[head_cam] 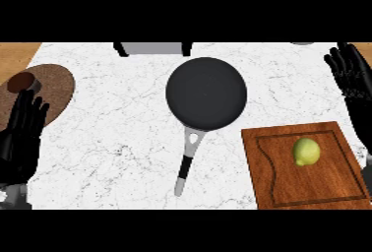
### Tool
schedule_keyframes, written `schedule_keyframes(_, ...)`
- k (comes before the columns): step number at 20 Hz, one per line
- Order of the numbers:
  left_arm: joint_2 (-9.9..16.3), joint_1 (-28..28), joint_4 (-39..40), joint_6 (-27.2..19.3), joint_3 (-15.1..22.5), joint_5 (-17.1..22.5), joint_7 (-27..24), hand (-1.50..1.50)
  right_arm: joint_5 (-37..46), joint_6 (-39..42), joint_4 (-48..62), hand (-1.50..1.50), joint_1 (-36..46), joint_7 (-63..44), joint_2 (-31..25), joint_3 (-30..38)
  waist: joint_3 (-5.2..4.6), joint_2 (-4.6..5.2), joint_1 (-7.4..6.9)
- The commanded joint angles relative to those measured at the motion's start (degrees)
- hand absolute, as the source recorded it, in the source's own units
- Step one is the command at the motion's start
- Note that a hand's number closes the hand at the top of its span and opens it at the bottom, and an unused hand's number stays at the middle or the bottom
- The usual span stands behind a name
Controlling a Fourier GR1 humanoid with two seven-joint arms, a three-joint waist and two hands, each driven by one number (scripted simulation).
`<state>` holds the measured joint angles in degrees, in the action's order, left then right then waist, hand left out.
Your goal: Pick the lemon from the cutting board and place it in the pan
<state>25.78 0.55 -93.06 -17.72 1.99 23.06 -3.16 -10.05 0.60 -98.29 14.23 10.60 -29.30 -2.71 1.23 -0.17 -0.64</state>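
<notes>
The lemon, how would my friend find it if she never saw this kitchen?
Start at the white marble counter and find the brown wooden cutting board at its lower right corner. The lemon lies on its upper middle, right of the black pan. It is the only small yellow-green oval there.

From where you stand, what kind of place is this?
Most likely a kitchen counter: a white marble top carries a black pan and a wooden cutting board with a lemon on it.
</notes>
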Motion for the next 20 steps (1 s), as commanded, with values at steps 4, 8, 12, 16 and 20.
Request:
schedule_keyframes(4, 5.47, -4.67, 2.12, 1.24, 2.89, -6.43, 1.76, 0.0, 4.71, -23.35, -0.56, -1.5, -5.1, 5.99, 9.89, 12.85, -0.8, -0.2, 4.67)
schedule_keyframes(8, 6.36, -8.12, 4.25, 1.29, 3.89, -7.62, 2.91, 0.0, 7.37, -39.08, 5.64, -1.5, -12.61, 0.88, 14.35, 23.77, -0.51, 0.38, 10.79)
schedule_keyframes(12, 5.95, -9.25, 4.54, 1.42, 6.94, -9.63, 3.89, 0.0, 4.34, -50.72, 2.96, -1.5, -19.69, 5.84, 28.65, 25.41, -0.75, -0.22, 8.88)
schedule_keyframes(16, 5.78, -8.25, 2.59, 1.55, 9.78, -11.76, 5.21, 0.0, 11.06, -59.92, 4.35, -1.5, -33.35, 7.39, 29.05, 17.11, -1.19, 0.08, 4.99)
schedule_keyframes(20, 5.18, -8.47, 2.43, 1.88, 11.84, -13.8, 4.87, 0.0, 16.55, -67.91, -0.91, -1.5, -43.5, 2.57, 29.21, 5.99, -1.39, 0.13, 2.14)
